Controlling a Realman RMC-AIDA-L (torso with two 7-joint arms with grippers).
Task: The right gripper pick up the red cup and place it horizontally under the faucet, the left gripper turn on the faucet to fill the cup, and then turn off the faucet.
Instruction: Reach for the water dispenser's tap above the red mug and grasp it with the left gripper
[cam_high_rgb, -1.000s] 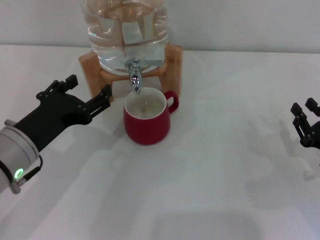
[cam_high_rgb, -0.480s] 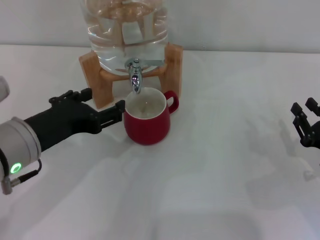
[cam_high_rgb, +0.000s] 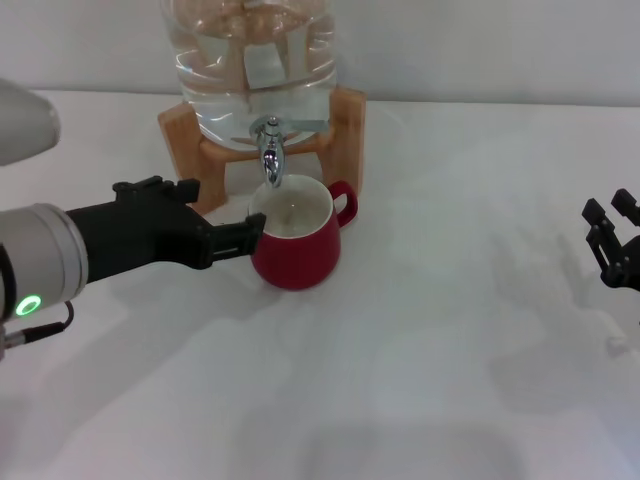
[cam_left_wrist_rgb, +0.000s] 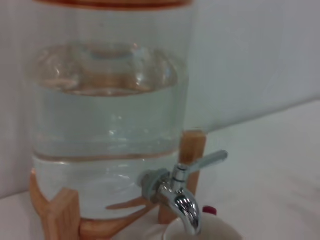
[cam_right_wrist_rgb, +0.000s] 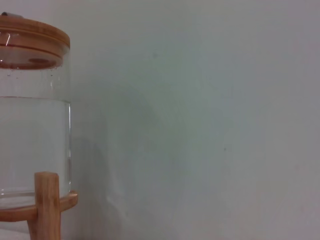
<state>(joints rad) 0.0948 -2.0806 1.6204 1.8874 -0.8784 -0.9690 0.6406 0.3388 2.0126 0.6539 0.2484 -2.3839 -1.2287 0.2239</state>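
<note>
- Under the faucet (cam_high_rgb: 270, 152): the red cup (cam_high_rgb: 296, 242), upright.
- At the cup's nine o'clock: the left gripper (cam_high_rgb: 222, 215), fingers apart, empty.
- Far at three o'clock: the right gripper (cam_high_rgb: 611, 237), fingers spread, empty.

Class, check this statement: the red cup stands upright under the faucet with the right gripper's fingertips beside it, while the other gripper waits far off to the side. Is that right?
Not quite: in the head view it is the left gripper whose fingertips are beside the red cup, not the right. The cup does stand upright under the faucet, and the right gripper is the one waiting far off at the side.
</note>
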